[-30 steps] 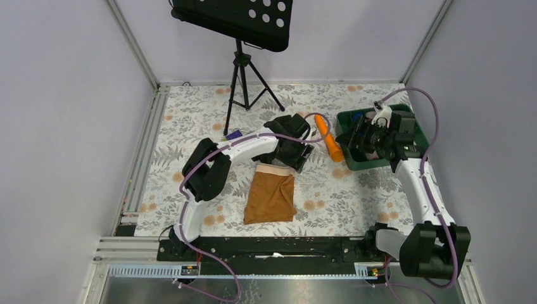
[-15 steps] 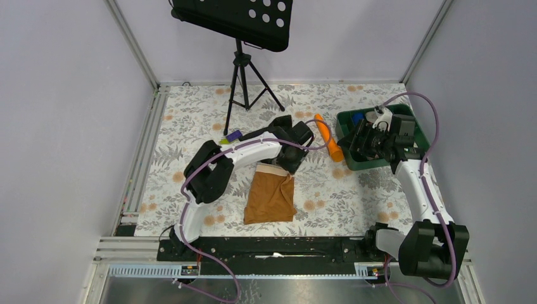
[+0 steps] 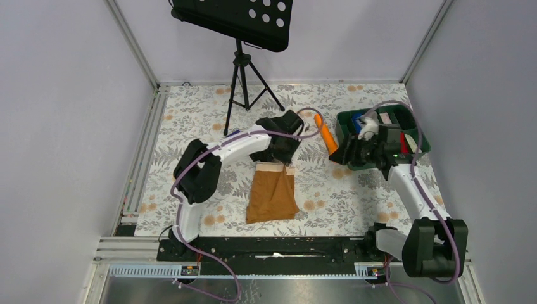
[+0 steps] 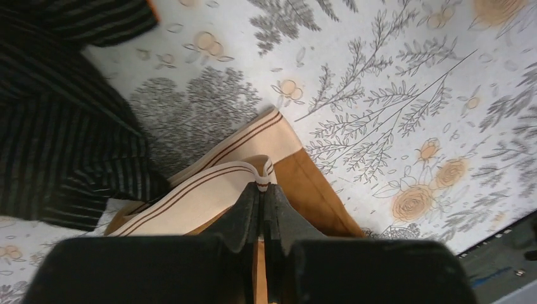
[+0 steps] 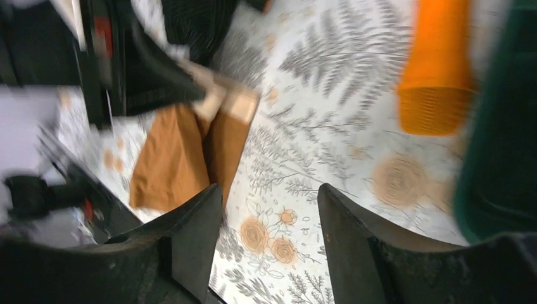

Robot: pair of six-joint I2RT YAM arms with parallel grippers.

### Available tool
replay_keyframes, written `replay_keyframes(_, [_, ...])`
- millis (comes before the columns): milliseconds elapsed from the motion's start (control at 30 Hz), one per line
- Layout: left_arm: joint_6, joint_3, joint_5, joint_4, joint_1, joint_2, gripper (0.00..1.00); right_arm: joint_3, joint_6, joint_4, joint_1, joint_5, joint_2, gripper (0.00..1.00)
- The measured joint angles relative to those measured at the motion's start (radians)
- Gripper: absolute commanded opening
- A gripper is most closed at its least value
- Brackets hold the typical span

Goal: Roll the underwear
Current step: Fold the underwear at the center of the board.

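The caramel-brown underwear (image 3: 272, 195) lies flat on the flowered cloth in the middle of the table, its pale waistband (image 3: 273, 168) at the far edge. My left gripper (image 3: 279, 158) sits at that far edge. In the left wrist view it (image 4: 261, 186) is shut on a pinched fold of the striped waistband (image 4: 202, 190), with brown fabric (image 4: 311, 187) beside it. My right gripper (image 3: 342, 157) hovers open to the right of the garment, nothing between its fingers (image 5: 269, 193). The underwear (image 5: 171, 158) shows blurred ahead of it.
A black striped garment (image 4: 57, 126) lies just beyond the waistband. An orange cylinder (image 3: 327, 138) rests between the garments and the green bin (image 3: 421, 140) at the right. A music stand's tripod (image 3: 244, 82) is at the back.
My left gripper has shut on the waistband and shifted slightly left. My right arm has lowered and shifted slightly, still at the green bin, its jaws a little narrower.
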State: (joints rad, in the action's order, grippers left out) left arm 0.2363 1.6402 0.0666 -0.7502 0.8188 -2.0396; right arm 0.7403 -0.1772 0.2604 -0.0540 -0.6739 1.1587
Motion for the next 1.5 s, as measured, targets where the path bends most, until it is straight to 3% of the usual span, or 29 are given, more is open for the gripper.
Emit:
replay_keyframes(267, [0.0,-0.027,0.151,0.026,-0.132,0.064,0.0,-0.014,0.228,0.024,0.491,0.084,0.017,0.69])
replay_keyframes(467, [-0.003,-0.059,0.211,0.027,-0.13,0.064,0.0,-0.012,0.309,0.06,0.634,0.161,0.12,0.68])
replay_keyframes(667, [-0.003,-0.059,0.242,0.027,-0.138,0.064,0.0,-0.003,0.35,0.079,0.659,0.191,0.217,0.65])
replay_keyframes(1133, [-0.003,-0.059,0.271,0.028,-0.161,0.06,0.0,0.074,0.366,0.085,0.669,0.205,0.38,0.44])
replay_keyframes(1500, [-0.003,-0.059,0.275,0.03,-0.171,0.06,0.0,0.083,0.357,0.103,0.689,0.196,0.404,0.42])
